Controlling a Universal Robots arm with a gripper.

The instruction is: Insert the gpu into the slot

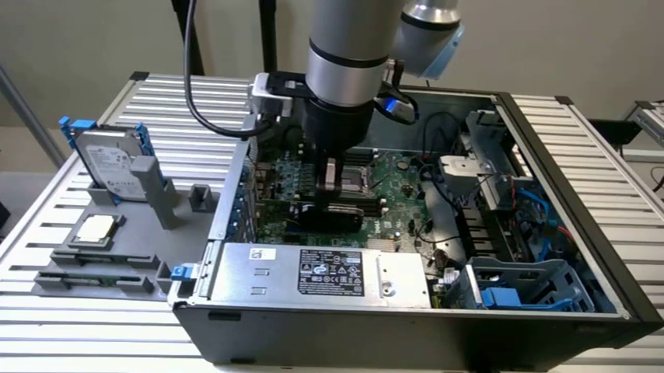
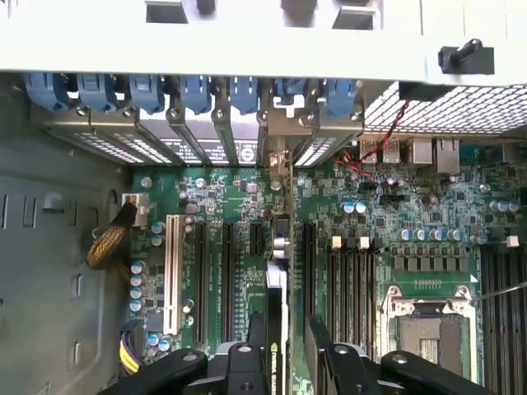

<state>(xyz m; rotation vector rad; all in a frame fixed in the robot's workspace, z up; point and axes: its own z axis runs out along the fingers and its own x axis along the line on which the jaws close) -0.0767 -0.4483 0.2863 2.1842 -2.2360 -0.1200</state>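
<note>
Slatted metal surface (image 1: 155, 116) carries the open case (image 1: 415, 342); the part-open hand (image 2: 284, 341) straddles the gpu (image 2: 277, 280) edge-on, best held square over the slot hidden beneath it and pressed evenly.

Rear wall (image 1: 83, 47): plain beige, unmarked, evenly lit with no hard shadows. Counter (image 1: 612, 179): ribbed aluminium slats with black caps (image 1: 137, 76) at the far corners. A slanted metal post (image 1: 23, 109) stands off the counter at the exterior view's left. Black upright pole (image 1: 267, 35) against the wall. Pale floor (image 1: 21, 194) below.
</note>
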